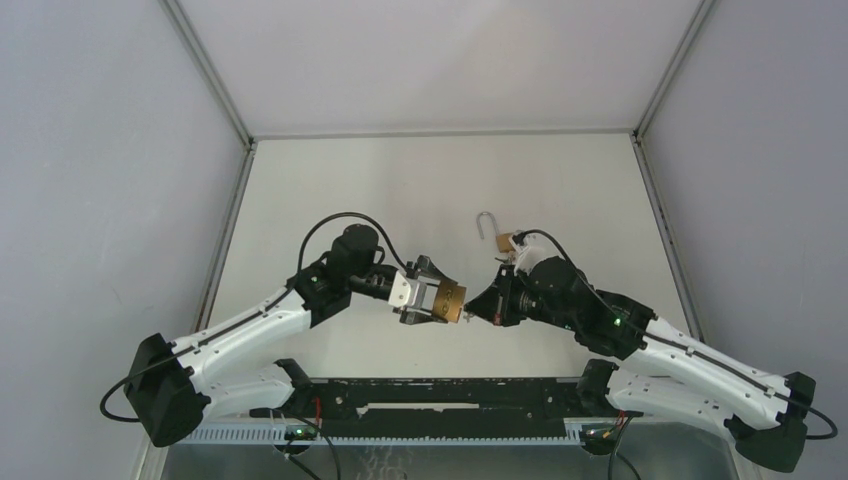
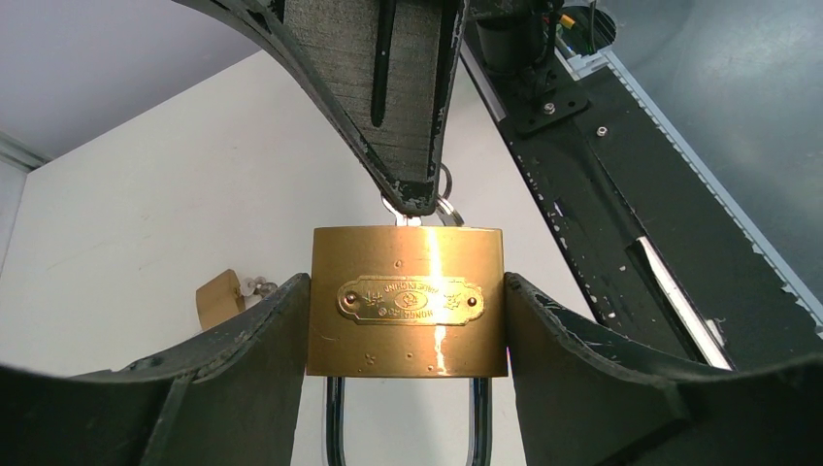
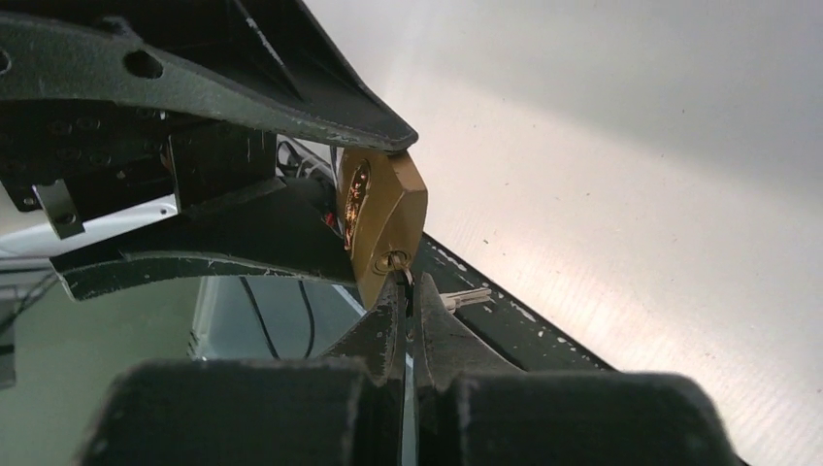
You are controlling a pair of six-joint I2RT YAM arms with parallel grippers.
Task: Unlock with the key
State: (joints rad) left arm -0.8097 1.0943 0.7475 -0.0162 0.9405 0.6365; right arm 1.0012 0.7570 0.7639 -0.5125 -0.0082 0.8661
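Left gripper [image 1: 436, 299] clamps the padlock [image 2: 408, 301] by its sides, clear above the table [image 1: 400, 180]. Right gripper [image 3: 403, 296], jaws together on the key [image 2: 408, 217], presents it at the keyhole; it appears only partly inserted, though the view is poor. Shackle [image 2: 335, 427] looks seated, so turning and release are not yet done. Table white, matte. Grey walls [image 1: 100, 150] enclose it. A second lock [image 1: 503, 238] lies behind.

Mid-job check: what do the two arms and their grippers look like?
The left arm and right arm have white link shells with black joints and bases. A thin black cable loops over each. The left gripper has a white block behind dark, curved, scuffed fingers; the right gripper is black with a white block too. A green light glows on the right arm.
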